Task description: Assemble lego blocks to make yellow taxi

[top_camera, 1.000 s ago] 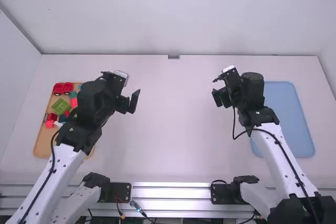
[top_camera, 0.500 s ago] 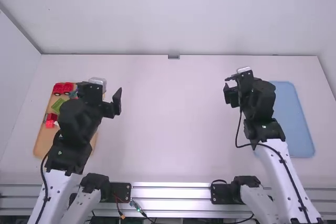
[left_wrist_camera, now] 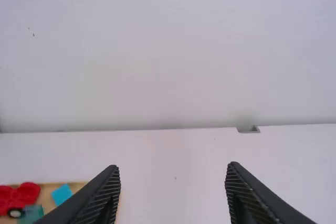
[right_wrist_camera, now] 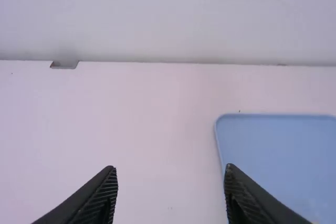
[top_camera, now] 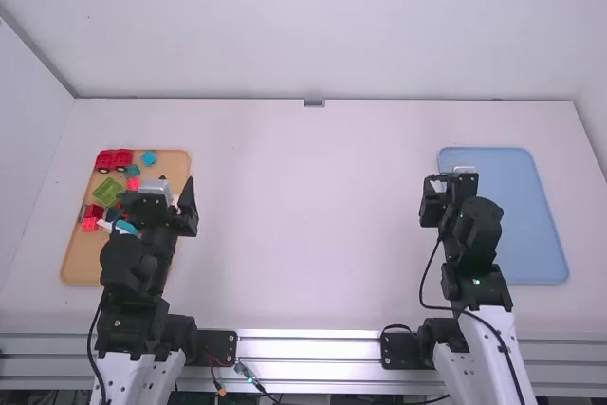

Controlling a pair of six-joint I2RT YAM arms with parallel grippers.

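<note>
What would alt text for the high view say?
Seen from above, two robot arms reach over a white table. The left claw hangs near a tan tray of colourful toy blocks, the right claw near a blue tray.

Bright, even light on desk; soft shading along wall foot beyond left gripper; glare on rails behind it, rightward.

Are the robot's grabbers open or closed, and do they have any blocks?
Left gripper: open, holding nothing.
Right gripper: open, holding nothing.
</note>
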